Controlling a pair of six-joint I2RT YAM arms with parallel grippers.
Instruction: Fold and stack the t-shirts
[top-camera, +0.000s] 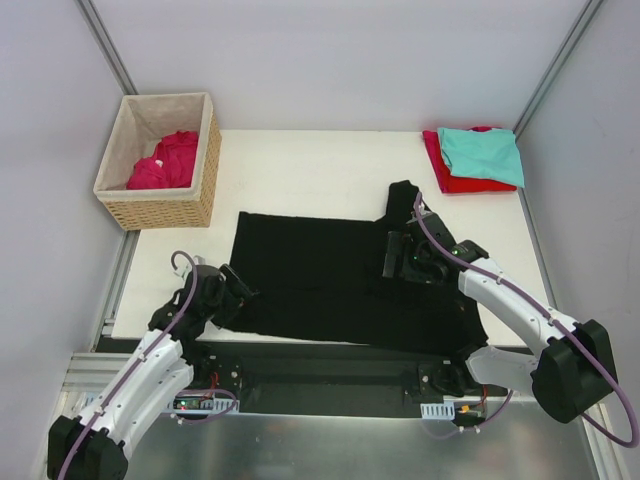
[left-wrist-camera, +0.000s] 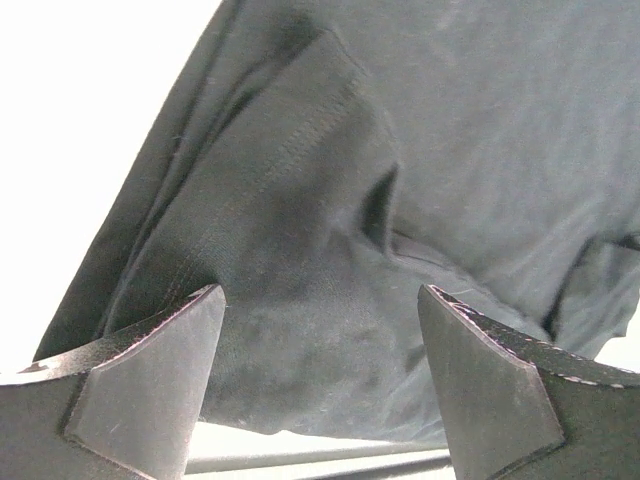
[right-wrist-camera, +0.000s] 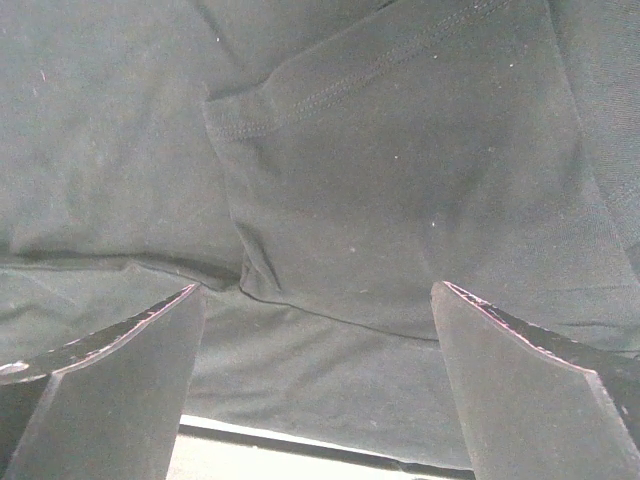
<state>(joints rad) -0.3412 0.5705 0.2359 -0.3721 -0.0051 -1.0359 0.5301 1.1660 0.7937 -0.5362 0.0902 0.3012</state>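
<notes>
You are looking into a robot lab cell: blank white walls, aluminium posts, a white worktop, a metal base plate.

Overhead; wrists close above black t-shirt

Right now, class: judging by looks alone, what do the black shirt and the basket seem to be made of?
Black shirt: soft matte knit cloth, perhaps cotton; it creases and shows stitched hems. Basket: woven wicker, tan and unglossy, its weave visible on the wall; pale cloth lining inside.
</notes>
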